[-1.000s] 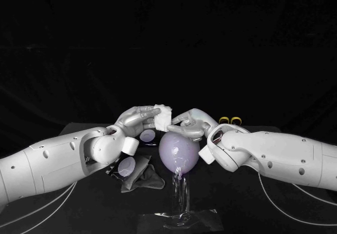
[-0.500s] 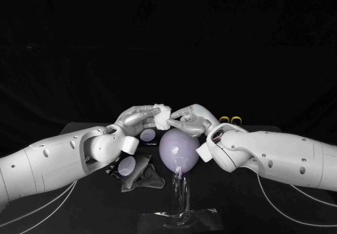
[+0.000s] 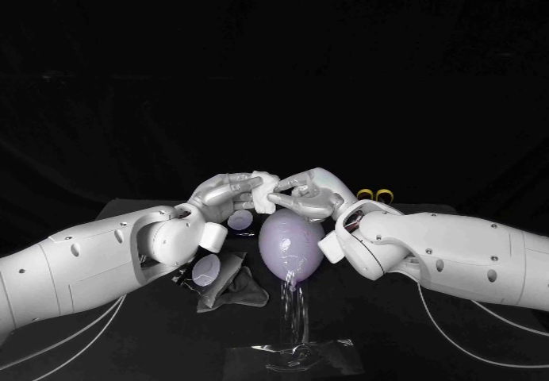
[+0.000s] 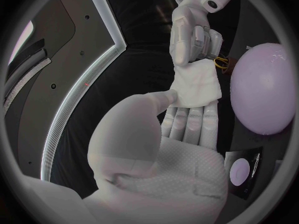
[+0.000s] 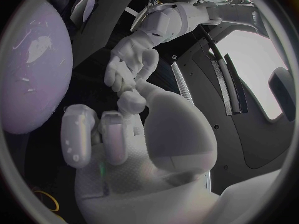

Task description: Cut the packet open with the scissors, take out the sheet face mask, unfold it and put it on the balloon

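progress looks past the midpoint. nearest, a clear stand (image 3: 294, 321) rises from the desk (image 3: 378, 325) and carries the balloon (image 3: 289, 240), which has no mask on it. just beside the balloon lies the packet (image 3: 225, 287), slack and apparently opened, so cutting and taking out seem done. above the balloon the left hand (image 3: 227, 194) holds the sheet mask (image 3: 266, 190), a small white folded wad, between thumb and fingers. the right hand (image 3: 309, 193) pinches its other edge. unfolding and laying it on the balloon remain. farthest back, the scissors (image 3: 375, 194) lie on the desk.
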